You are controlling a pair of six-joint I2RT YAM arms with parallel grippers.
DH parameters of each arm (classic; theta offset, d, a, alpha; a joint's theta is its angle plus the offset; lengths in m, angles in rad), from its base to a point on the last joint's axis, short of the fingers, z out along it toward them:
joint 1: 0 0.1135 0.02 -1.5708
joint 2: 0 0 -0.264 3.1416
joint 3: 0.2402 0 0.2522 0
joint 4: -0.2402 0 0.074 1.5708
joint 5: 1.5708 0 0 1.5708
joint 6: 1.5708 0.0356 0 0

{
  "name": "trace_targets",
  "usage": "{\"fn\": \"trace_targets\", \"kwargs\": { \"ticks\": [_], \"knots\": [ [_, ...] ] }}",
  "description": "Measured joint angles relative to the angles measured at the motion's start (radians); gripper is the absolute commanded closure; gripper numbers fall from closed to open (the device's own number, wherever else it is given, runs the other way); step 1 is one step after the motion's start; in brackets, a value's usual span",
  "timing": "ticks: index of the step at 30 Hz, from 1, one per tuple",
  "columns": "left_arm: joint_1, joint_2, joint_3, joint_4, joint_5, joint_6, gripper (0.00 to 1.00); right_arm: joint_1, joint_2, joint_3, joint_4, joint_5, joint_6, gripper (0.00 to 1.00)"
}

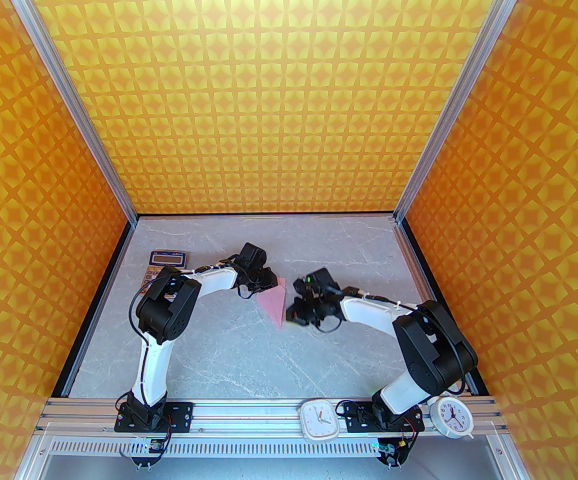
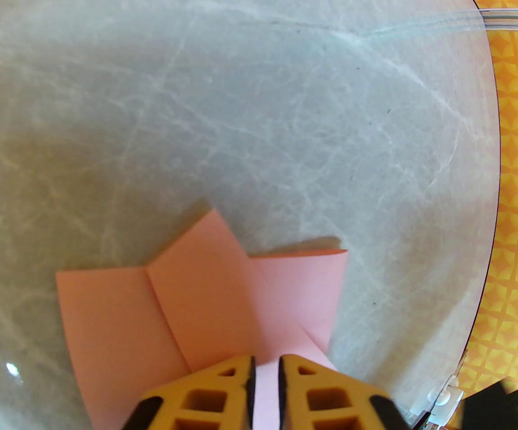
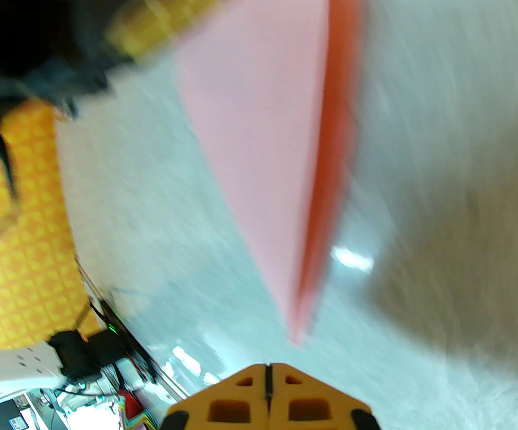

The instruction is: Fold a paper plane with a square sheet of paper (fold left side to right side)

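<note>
**Top view.** The paper plane (image 1: 274,302) is a flat, pale-pink pointed wedge of thin paper. It lies on the table (image 1: 209,353), a smooth grey slab with marble veining. The left gripper (image 1: 263,288) sits at the plane's left edge, and the right gripper (image 1: 293,313) is just right of its near tip. A calculator (image 1: 168,258) lies well to the left of the plane, partly under the left arm. A square white clock (image 1: 320,419) and a round white clock (image 1: 450,416) stand on the aluminium rail, nearer the camera than the plane. Orange-and-yellow patterned walls enclose three sides.

**Left wrist view.** The plane (image 2: 223,294) shows matte, sharply creased flaps. The left gripper (image 2: 266,374) has yellow lattice jaws that stand narrowly apart, with pink paper showing in the gap. Contact with the paper cannot be determined.

**Right wrist view (blurred).** The plane (image 3: 263,128) tapers to a point toward the right gripper (image 3: 268,383). The jaws are pressed together, holding nothing, just short of the tip.
</note>
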Motion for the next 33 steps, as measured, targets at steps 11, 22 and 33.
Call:
{"fn": "trace_targets", "kwargs": {
  "ticks": [11, 22, 33],
  "knots": [
    [0.062, -0.266, -0.126, -0.004, -0.024, -0.044, 0.6, -0.026, 0.25, 0.297, -0.035, 0.037, -0.028, 0.97],
    [0.068, -0.294, -0.335, -0.047, -0.076, -0.148, 0.54, -0.038, 0.366, 0.348, -0.1, 0.103, -0.092, 0.97],
    [0.013, -0.205, -0.266, -0.057, -0.095, -0.183, 0.54, -0.039, 0.365, 0.329, -0.079, 0.116, -0.106, 0.97]
  ]
}}
